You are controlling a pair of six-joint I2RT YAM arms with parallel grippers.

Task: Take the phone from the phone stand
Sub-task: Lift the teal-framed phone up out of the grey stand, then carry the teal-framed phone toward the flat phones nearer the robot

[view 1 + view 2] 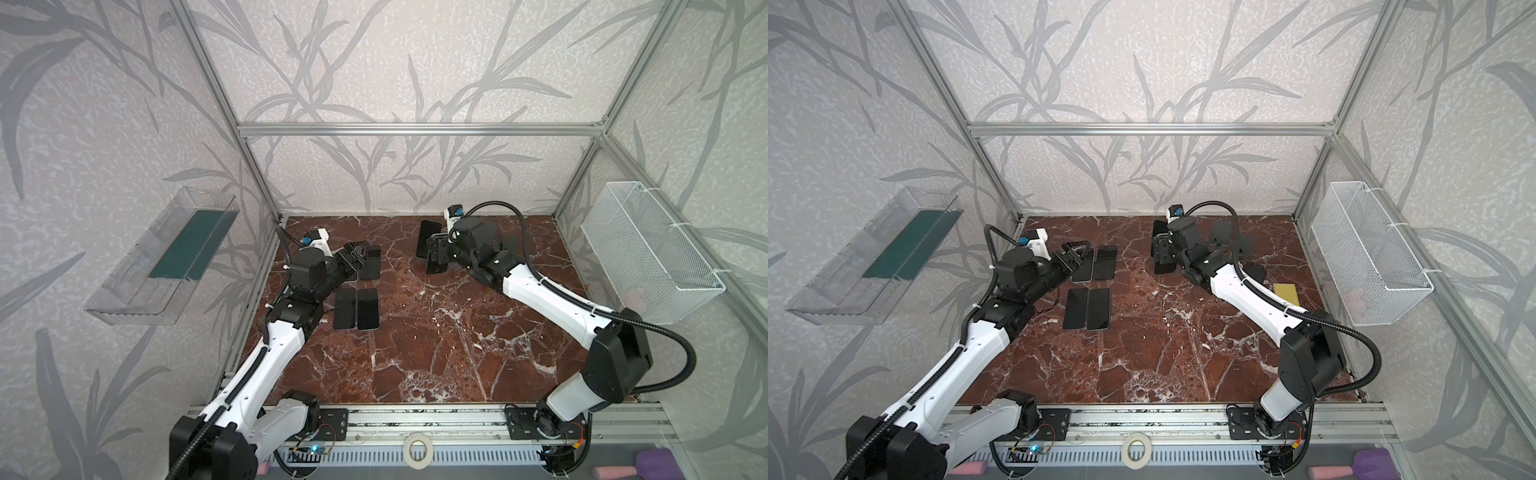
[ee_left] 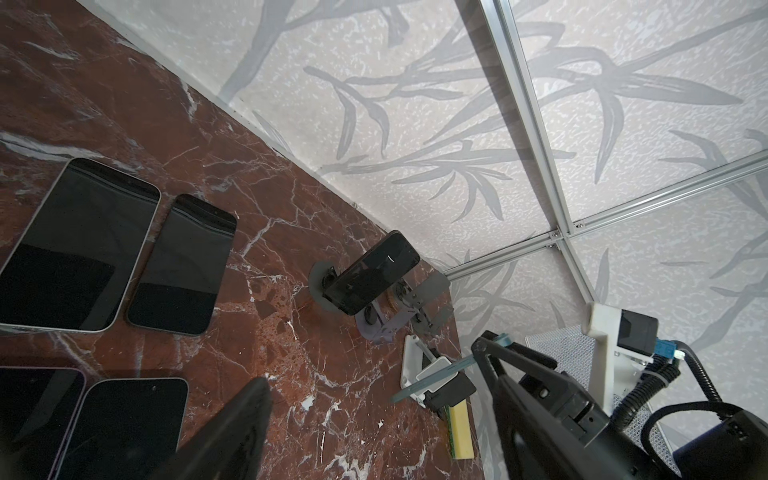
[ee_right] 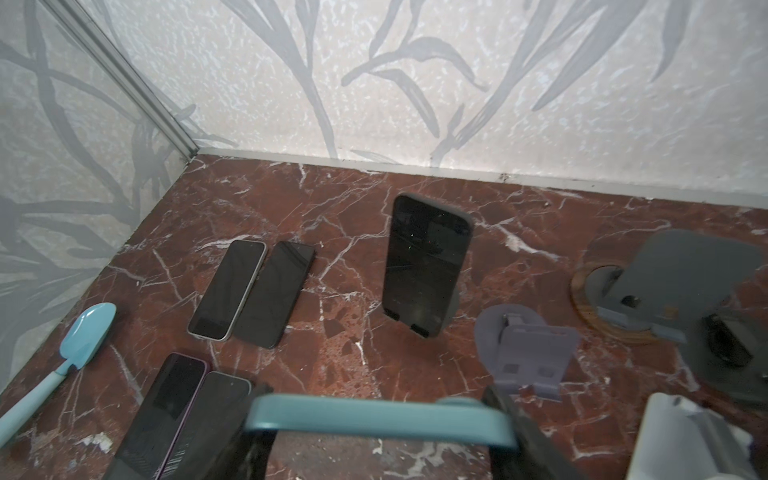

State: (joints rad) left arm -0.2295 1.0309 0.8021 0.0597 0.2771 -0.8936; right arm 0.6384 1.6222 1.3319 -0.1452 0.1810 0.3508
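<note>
Item, your right jaws: closed at middling width across a thin pale-blue slab (image 3: 374, 422) (seen edge-on only). Your left jaws: part-open and empty, above the far pair of four spare phones (image 1: 368, 309) lying flat on the surface (image 1: 415, 353). Item, the phone (image 3: 426, 262): upright in its phone stand (image 2: 316, 286) near the back wall, just beside your right jaws, untouched.

No readable text, no labels, no brands, no numbers
</note>
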